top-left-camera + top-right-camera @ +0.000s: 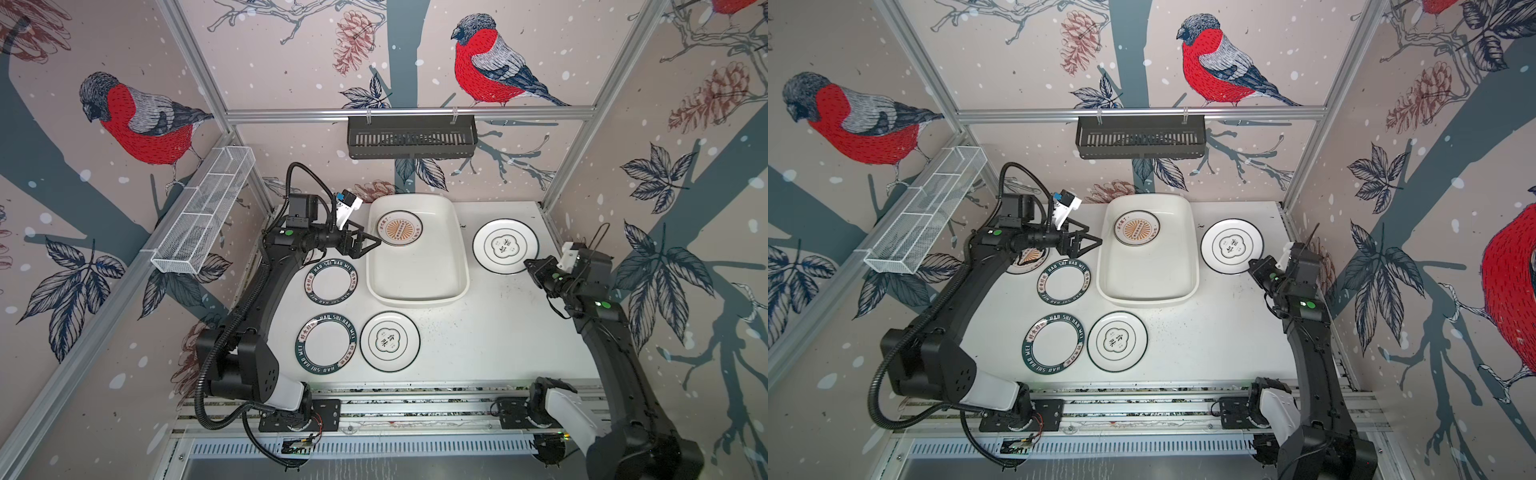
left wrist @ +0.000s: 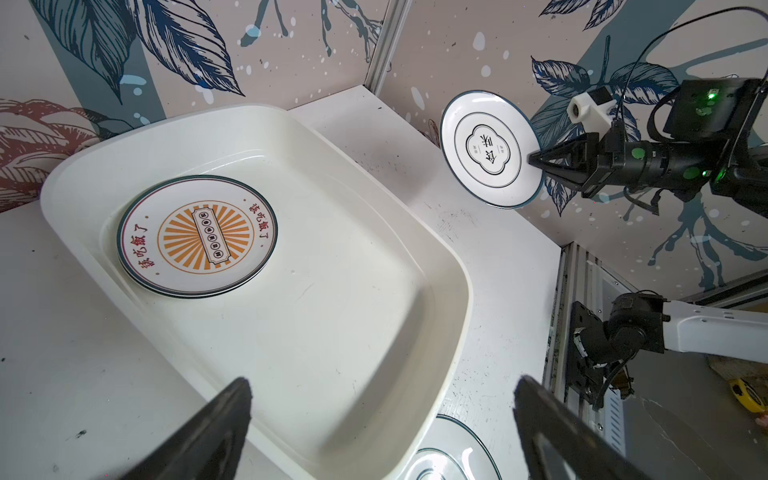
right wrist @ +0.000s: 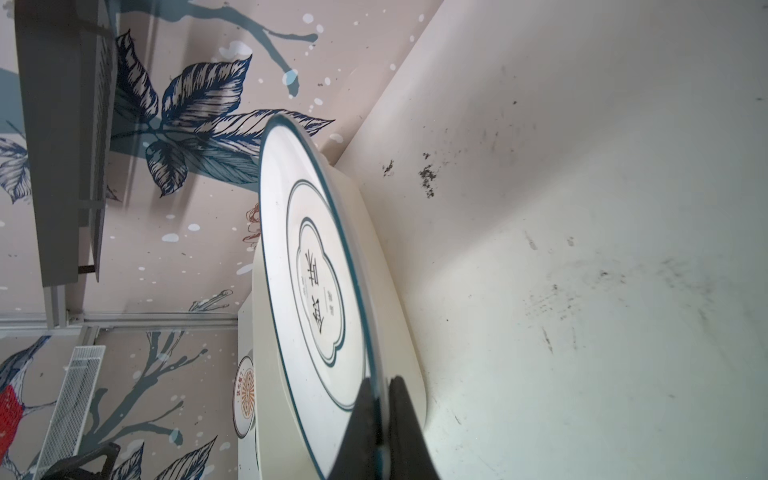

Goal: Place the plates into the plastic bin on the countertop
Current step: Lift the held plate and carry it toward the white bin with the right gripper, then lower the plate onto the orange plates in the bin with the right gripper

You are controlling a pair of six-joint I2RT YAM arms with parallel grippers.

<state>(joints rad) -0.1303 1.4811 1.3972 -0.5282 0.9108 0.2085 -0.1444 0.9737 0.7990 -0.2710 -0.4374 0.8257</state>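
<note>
At the right of both top views, the right gripper point(image 1: 528, 263) is clamped tight on the rim of an emblem plate point(image 1: 505, 246). The left wrist view shows that plate lifted clear of the countertop point(image 1: 498, 332), near the plastic bin point(image 1: 417, 299) at centre frame but not yet over it. The left gripper point(image 1: 371, 241) hangs at the bin's left rim with its jaws spread wide and nothing between them. A sunburst plate point(image 1: 400, 227) already lies flat in the upper part of the bin, with what looks like a second rim beneath it in the left wrist view. Out on the countertop lie an upper lettered plate point(image 1: 330, 282), a lower lettered plate point(image 1: 326, 347), a second emblem plate point(image 1: 390, 340) below the bin, and a further sunburst plate point(image 1: 1027, 257) half hidden under the left arm point(image 1: 963, 282). The step in hand looks like the carry of the gripped plate to the bin. The next move probably calls for a swing leftward, high enough for the plate's free edge to pass the flared right rim. The plate then needs lowering onto the bare floor or the stack before release, with the left gripper kept out of the way.
</note>
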